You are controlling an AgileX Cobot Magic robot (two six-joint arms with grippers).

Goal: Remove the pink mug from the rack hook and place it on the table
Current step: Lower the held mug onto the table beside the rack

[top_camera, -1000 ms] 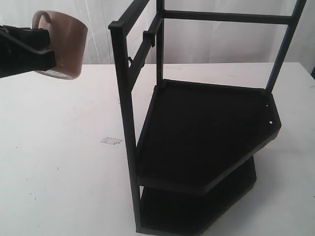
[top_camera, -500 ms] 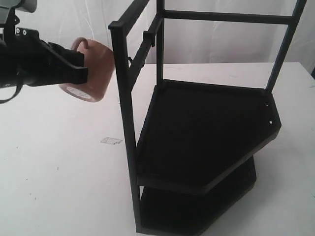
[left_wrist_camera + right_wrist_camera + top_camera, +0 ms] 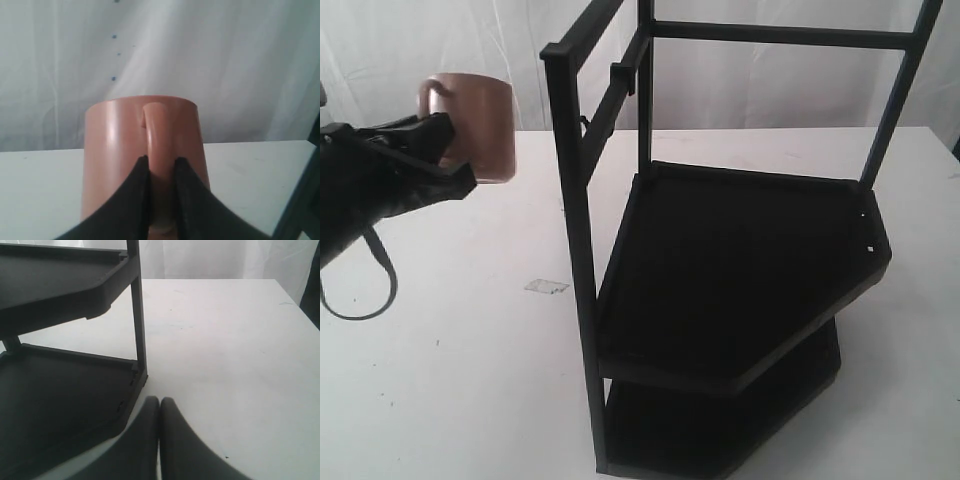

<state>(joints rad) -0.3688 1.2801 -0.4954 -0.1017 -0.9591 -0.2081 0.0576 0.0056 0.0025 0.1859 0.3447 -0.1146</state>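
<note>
Left gripper pinches the loop handle of the pink mug, black fingers closed either side of it; the mug hangs just ahead of the fingertips, in the air above the white table, clear of the rack hook on the black rack; lower it slowly and level, away from the frame, releasing only once its base rests flat; right gripper sits closed, empty, beside the rack's foot.
</note>
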